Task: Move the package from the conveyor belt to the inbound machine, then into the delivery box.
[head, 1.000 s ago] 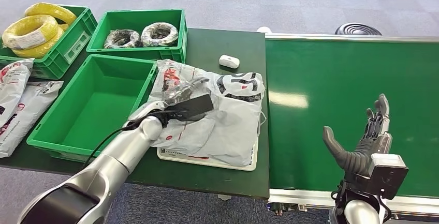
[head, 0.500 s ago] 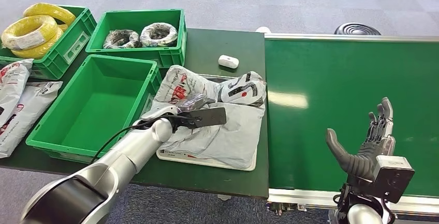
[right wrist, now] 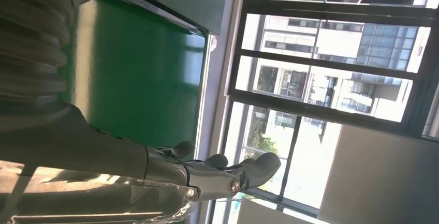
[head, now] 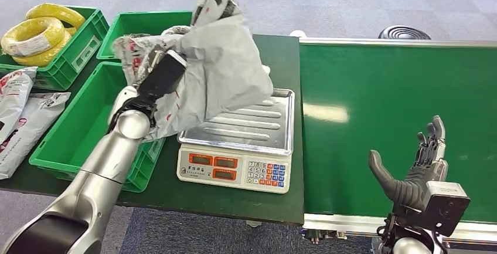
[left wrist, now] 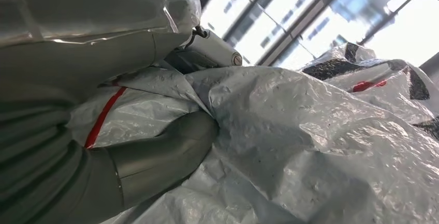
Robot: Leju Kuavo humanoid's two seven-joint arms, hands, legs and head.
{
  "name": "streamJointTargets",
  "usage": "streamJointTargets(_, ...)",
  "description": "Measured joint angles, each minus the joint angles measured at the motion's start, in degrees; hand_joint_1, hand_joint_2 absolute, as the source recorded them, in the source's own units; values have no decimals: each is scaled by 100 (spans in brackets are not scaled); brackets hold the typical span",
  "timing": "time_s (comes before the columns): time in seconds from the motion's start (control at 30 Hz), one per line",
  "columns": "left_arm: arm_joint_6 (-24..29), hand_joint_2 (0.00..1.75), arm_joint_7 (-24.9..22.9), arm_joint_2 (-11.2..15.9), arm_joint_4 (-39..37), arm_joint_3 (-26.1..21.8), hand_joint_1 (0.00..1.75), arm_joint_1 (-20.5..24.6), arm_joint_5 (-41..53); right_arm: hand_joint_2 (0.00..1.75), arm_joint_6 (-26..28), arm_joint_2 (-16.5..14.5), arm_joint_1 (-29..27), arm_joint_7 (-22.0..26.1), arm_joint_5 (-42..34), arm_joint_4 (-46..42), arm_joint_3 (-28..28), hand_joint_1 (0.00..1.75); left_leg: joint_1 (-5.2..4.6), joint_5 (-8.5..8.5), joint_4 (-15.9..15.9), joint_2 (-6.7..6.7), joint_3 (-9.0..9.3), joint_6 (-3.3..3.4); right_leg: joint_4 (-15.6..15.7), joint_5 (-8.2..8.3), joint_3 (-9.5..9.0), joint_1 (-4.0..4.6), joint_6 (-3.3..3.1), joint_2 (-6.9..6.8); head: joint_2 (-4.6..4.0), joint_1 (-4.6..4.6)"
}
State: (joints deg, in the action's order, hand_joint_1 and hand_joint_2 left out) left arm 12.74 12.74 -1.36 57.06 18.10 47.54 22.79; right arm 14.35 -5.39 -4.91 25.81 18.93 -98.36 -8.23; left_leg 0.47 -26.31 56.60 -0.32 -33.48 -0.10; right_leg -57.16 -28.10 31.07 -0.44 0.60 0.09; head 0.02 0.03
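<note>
Conveyor belt [head: 392,119] – big green surface on the right half of head view, bare. Dark green table [head: 246,198] butts against its left edge.

Three green bins on the table: the near, larger bin [head: 76,131] sits left of the scale, the far bin [head: 132,22] has dark wrapped rolls in it, and the far-left bin [head: 88,43] carries yellow cable coils [head: 41,31]. Two more white mailer bags [head: 17,119] lie flat at the table's left edge.

Package [head: 223,72] – grey plastic mailer w/ red and black print, lifted off the scale, hanging crumpled above the scale's far-left corner and the near bin's right wall. Its top end sticks up past the far bin. Lower edge looks close to the tray; can't tell if touching.

Scale [head: 240,142] – steel ribbed tray on top, white front w/ red displays and keypad, nothing lying on the tray.

Left hand [head: 161,72] is clamped on the package, arm raised up over the near bin. In the left wrist view the fingers [left wrist: 160,157] dig into the plastic, bag [left wrist: 321,146] bunched around them.

Right hand [head: 419,169] – low over the belt's near edge, holding nothing, fingers straight and spread, thumb out to the side. Right wrist view has the same fingers [right wrist: 233,172] extended, w/ belt [right wrist: 134,79] beside them.
</note>
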Motion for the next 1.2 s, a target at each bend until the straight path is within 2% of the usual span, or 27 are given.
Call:
streamJointTargets(0.1, 194, 175, -296, 345, 189, -371, 175, 11, 151, 175, 50, -3, -84, 18, 7, -4, -1, 0, 2, 0, 0, 3, 2, -1, -2, 0, 2, 2, 0, 4, -1, 1)
streamJointTargets(0.23, 164, 175, -687, 757, 226, -756, 175, -48, 561, 175, 127, -5, -202, 25, 8, -34, -1, 0, 4, 0, -2, 4, 0, -1, -3, -2, 3, 2, -3, 6, 1, 1)
streamJointTargets(0.4, -706, 175, -1446, 1243, -282, -1157, 174, -124, 1302, 175, 139, -44, -262, -55, 108, -102, -1, 0, 3, 0, -3, 14, 0, -1, -3, -3, 7, 2, -4, 14, 0, 1)
streamJointTargets(0.43, -830, 175, -1545, 1325, -473, -1242, 169, -147, 1486, 175, 136, -68, -277, -84, 144, -135, -3, 0, 3, 0, -3, 18, 0, -1, -3, -3, 8, 2, -4, 16, -1, 1)
streamJointTargets(0.47, -937, 175, -1608, 1393, -649, -1318, 159, -169, 1646, 175, 132, -90, -290, -107, 174, -168, -8, 0, 3, 0, -3, 20, 0, -1, -3, -3, 8, 2, -4, 18, -1, 2)
streamJointTargets(0.5, -1046, 175, -1653, 1455, -821, -1387, 135, -186, 1791, 175, 129, -114, -301, -127, 199, -199, -15, 0, 3, 0, -3, 20, 0, -1, -3, -3, 8, 2, -4, 17, 0, 2)
streamJointTargets(0.57, -1219, 175, -1728, 1536, -1071, -1474, 54, -211, 1989, 175, 122, -150, -314, -150, 231, -243, -34, 0, 3, 0, -3, 19, -1, -1, -3, -3, 7, 2, -4, 16, 1, 3)
streamJointTargets(0.6, -1267, 175, -1779, 1561, -1156, -1495, 20, -223, 2079, 175, 115, -166, -318, -157, 240, -257, -41, 0, 3, 0, -3, 19, -1, -1, -3, -3, 7, 2, -4, 17, 1, 2)
streamJointTargets(0.63, -1292, 175, -1839, 1580, -1227, -1508, 0, -236, 2169, 175, 107, -179, -325, -166, 248, -270, -46, 0, 3, 0, -3, 20, -1, -1, -3, -3, 7, 2, -4, 18, 1, 2)
streamJointTargets(0.73, -1193, 175, -1954, 1605, -1353, -1548, 0, -276, 2340, 175, 92, -218, -343, -196, 274, -305, -49, 0, 2, 0, -3, 20, -1, -1, -2, -3, 8, 2, -4, 18, 1, 3)
streamJointTargets(0.9, -261, 175, -1643, 1519, -1019, -1941, 0, -528, 2153, 175, 107, -276, -398, -235, 303, -373, -50, 0, 3, 0, -3, 26, 1, -2, -2, -2, 10, 2, -4, 20, 1, 2)
streamJointTargets(1.0, 196, 175, -1140, 1421, -550, -2218, 0, -722, 1677, 175, 108, -293, -433, -228, 273, -393, -51, 0, 3, -1, -3, 28, 0, -2, -2, -3, 10, 2, -4, 20, 0, 2)
streamJointTargets(1.2, 836, 175, 166, 1194, 729, -2582, 0, -1271, 343, 175, 107, -302, -486, -164, 174, -396, -51, 0, 2, -2, -3, 30, 0, -2, 0, -3, 10, 1, -4, 24, 0, 2)
